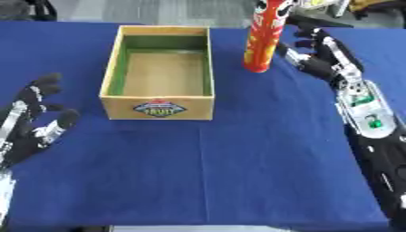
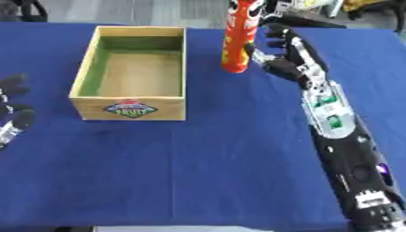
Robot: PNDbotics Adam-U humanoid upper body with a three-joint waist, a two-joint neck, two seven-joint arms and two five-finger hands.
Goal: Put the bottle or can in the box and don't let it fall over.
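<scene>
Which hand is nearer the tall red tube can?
Right. The right hand is just beside the tall red tube can, fingers open toward it; the left hand is far off, beyond the wooden box.

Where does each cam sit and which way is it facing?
Left eye view: in the head, looking down at the blue table; shows the left robot hand open at lower left, the right robot hand beside the red can.
Right eye view: same head, set slightly to the right; the left robot hand is cut off at the edge.
Shared: the wooden box, can and right arm.
</scene>
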